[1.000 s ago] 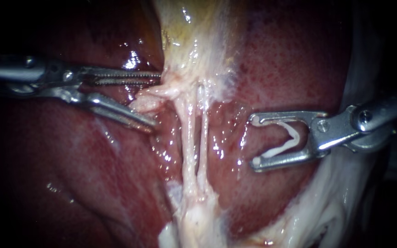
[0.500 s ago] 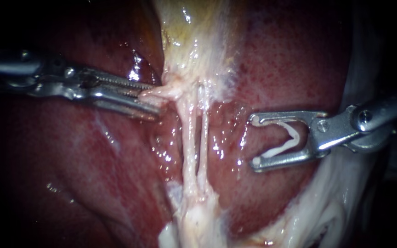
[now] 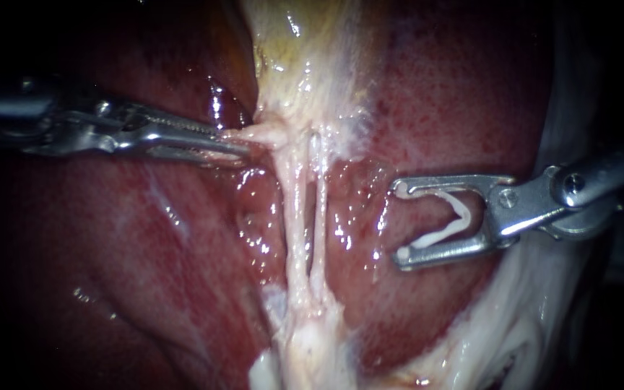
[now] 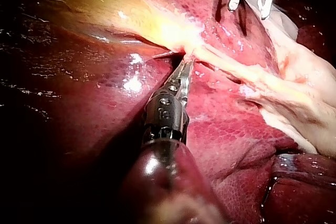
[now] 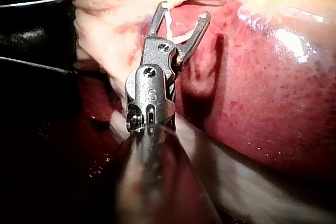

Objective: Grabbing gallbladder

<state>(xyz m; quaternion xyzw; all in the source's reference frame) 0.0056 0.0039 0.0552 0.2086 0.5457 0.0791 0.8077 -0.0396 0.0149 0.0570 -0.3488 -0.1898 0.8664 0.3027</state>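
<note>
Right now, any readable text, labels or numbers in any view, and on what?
One small stamped mark on the joint of the right instrument, seen in the right wrist view: the letters "IS".
On the left instrument: nothing legible.
On the liver, gallbladder, tubes and clip: none.
</note>
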